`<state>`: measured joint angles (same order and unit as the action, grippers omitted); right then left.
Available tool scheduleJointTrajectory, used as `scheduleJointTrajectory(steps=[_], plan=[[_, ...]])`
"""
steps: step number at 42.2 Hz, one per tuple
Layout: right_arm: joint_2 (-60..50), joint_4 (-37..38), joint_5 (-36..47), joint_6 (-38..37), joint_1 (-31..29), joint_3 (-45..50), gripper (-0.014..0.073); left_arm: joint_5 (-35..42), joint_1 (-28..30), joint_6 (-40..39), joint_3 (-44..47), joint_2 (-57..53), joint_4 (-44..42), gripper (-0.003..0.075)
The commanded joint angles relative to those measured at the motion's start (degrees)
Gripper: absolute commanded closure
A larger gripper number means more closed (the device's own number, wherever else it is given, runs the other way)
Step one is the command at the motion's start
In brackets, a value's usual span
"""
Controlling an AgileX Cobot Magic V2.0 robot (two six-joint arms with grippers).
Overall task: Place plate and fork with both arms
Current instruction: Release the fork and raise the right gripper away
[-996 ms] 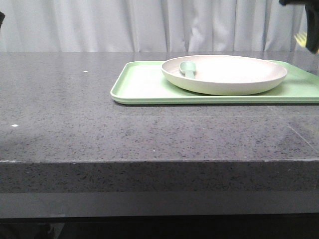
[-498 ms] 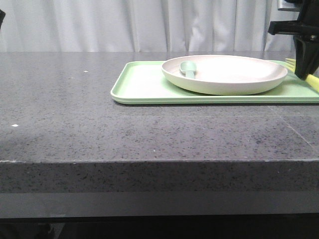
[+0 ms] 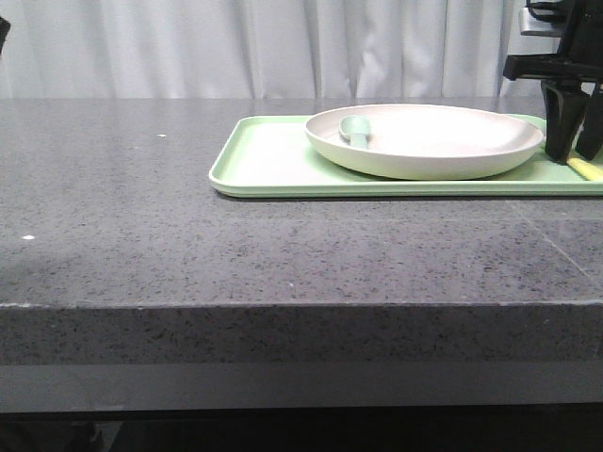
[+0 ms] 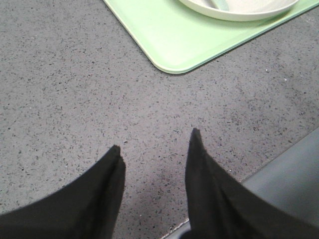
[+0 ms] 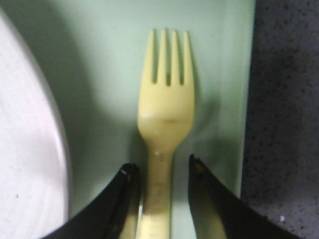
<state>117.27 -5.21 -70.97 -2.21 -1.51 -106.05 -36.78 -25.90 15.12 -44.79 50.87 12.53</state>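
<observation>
Our right gripper (image 5: 159, 169) is straddling the fork (image 5: 166, 107) with spread, unclamped fingers; it is lying on the tray (image 5: 99, 59) beside the plate (image 5: 25, 149). Our left gripper (image 4: 154, 154) is hovering agape over the countertop (image 4: 75, 89).

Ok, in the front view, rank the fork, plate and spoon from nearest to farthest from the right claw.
1. The fork: directly under the right claw, on the tray's right end.
2. The plate: just to its left, on the tray.
3. The spoon: farthest, on the plate's left side.
</observation>
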Motion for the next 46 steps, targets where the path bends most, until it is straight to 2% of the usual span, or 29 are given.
scheduleJointTrajectory(steps=[1, 13, 20, 36, 46], plan=[[-4.55, -0.13, -3.34, 1.29, -0.37, -1.62, 0.0297, 3.66, 0.14, 0.07, -1.58, -0.63, 0.64, 0.0425], [-13.85, -0.13, -3.89, 2.95, -0.37, -1.11, 0.0297, 3.66, 0.14, 0.07, -1.58, -0.63, 0.64, 0.0425], [-23.23, -0.25, -3.09, 4.95, 0.20, 3.38, 0.0297, 3.66, 0.14, 0.07, -1.58, -0.63, 0.64, 0.0425], [-47.75, -0.24, 0.19, 5.76, 6.25, 25.45, 0.0297, 3.66, 0.14, 0.07, -1.58, -0.63, 0.64, 0.0425], [-63.44, 0.85, 3.62, 5.76, 6.48, 40.30, 0.0297, 3.66, 0.14, 0.07, -1.58, -0.63, 0.64, 0.0425]])
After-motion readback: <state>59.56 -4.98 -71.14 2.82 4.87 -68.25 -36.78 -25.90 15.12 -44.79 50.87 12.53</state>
